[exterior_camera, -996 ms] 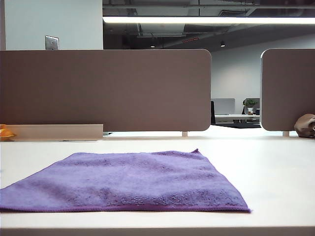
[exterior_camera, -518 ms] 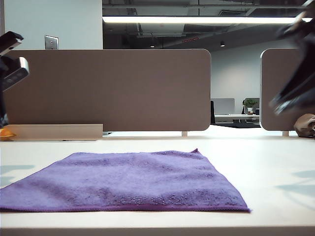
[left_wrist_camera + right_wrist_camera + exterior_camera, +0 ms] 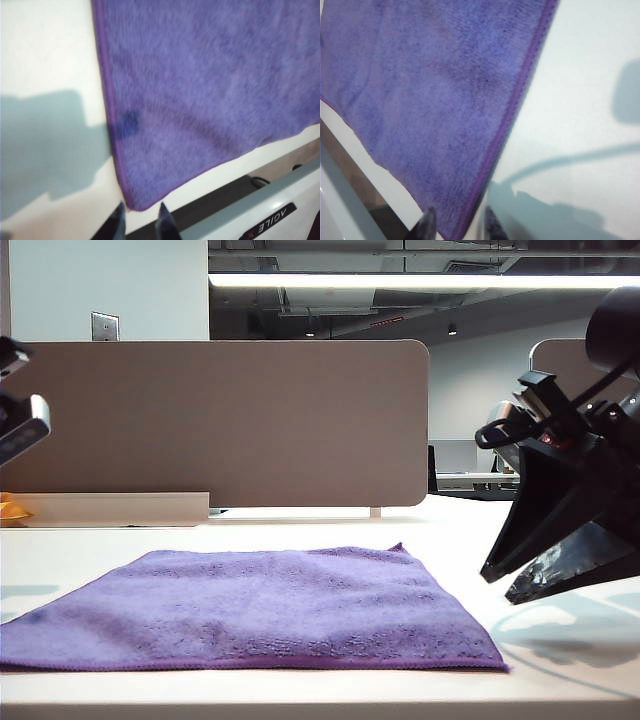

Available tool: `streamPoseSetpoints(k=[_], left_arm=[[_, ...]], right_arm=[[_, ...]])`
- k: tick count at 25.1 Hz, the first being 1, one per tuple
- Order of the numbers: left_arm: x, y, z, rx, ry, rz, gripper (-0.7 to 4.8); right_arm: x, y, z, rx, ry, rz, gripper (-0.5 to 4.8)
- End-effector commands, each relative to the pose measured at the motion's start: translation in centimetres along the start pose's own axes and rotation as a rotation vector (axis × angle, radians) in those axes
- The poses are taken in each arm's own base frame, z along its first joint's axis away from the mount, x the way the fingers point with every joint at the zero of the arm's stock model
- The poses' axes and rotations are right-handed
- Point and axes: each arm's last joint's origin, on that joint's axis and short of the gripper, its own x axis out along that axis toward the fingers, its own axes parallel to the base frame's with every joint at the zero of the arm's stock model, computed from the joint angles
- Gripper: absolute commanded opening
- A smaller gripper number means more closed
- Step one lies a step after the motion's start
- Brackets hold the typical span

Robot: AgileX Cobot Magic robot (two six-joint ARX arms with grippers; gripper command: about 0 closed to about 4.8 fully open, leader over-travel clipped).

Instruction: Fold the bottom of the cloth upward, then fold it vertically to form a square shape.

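Exterior view: cloth (image 3: 250,605) lies flat and unfolded on the worktop (image 3: 560,560), near hem along the front edge, one far corner slightly peaked. No fold started.

Change over the last second: a second ago I had no arm in this view; now both have come in. Right gripper (image 3: 545,575) has swung in low at the right, just off the cloth's right edge, dark fingers angled down toward the worktop. Only a bit of the left arm (image 3: 20,425) shows at the left border, still high; its fingers are out of that view.

Left wrist view: left gripper (image 3: 140,222) hangs over the near left corner of the cloth (image 3: 210,85), two finger tips either side of the corner's hem, a gap between them, nothing held. A small dark spot sits on the pile near that corner.

Right wrist view: right gripper (image 3: 457,222) sits over the near right corner of the cloth (image 3: 435,90), fingers parted astride the hem, empty.

Reading: both arms are lining up on the two near corners for the first fold, bottom edge upward. I judge they need to drop further and close on the hem before any lift.

Surroundings: divider panel (image 3: 215,420) stands behind, well clear. An orange object (image 3: 12,510) at far left, apart from the cloth. Nothing lies on the cloth or across the fold path.
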Motion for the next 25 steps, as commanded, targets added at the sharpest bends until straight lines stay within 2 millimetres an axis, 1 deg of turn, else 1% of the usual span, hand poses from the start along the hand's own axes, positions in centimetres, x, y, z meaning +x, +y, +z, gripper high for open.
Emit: streamPoseSetpoints(k=[1, 4, 7, 9, 10, 13, 14, 15, 16, 19, 20, 25], left_arm=[[0.7, 0.4, -0.5, -0.009, 0.013, -0.006, 0.85], [1.6, 0.9, -1.3, -0.044, 0.041, -0.008, 0.85], [2.0, 1.1, -1.7, -0.053, 0.058, -0.008, 0.85], [2.2, 1.1, -1.9, -0.054, 0.07, -0.008, 0.86], [2.4, 1.1, -2.0, -0.053, 0.076, -0.008, 0.87], [2.9, 0.7, -2.0, -0.026, 0.085, -0.006, 0.91], [3.2, 0.6, -2.0, -0.017, 0.091, -0.008, 1.03], [3.4, 0.5, -1.9, -0.012, 0.094, -0.002, 1.34], [3.6, 0.5, -1.9, -0.008, 0.1, -0.003, 1.84], [3.9, 0.8, -1.7, -0.005, 0.102, 0.045, 1.85], [3.9, 0.9, -1.7, -0.003, 0.102, 0.077, 1.85], [4.4, 1.2, -1.3, -0.012, 0.098, 0.078, 1.86]], right_arm=[[0.0, 0.0, -0.3, 0.023, 0.03, 0.011, 1.54], [-0.1, 0.0, -1.0, 0.067, 0.086, 0.003, 1.54], [-0.1, 0.0, -1.3, 0.088, 0.113, 0.011, 1.6], [0.2, 0.3, -1.5, 0.077, 0.14, 0.021, 1.64], [0.5, 0.8, -1.7, 0.059, 0.156, 0.027, 1.72], [1.5, 2.0, -1.9, -0.013, 0.18, 0.038, 1.72], [1.9, 2.5, -2.0, -0.042, 0.187, 0.021, 1.72], [2.0, 2.7, -2.1, -0.051, 0.19, 0.007, 1.72], [2.1, 2.8, -2.1, -0.057, 0.191, -0.008, 1.72], [2.1, 2.6, -2.0, -0.057, 0.176, -0.047, 1.75], [2.1, 2.6, -2.0, -0.061, 0.169, -0.057, 1.86], [2.4, 2.5, -1.7, -0.055, 0.149, -0.058, 1.86]])
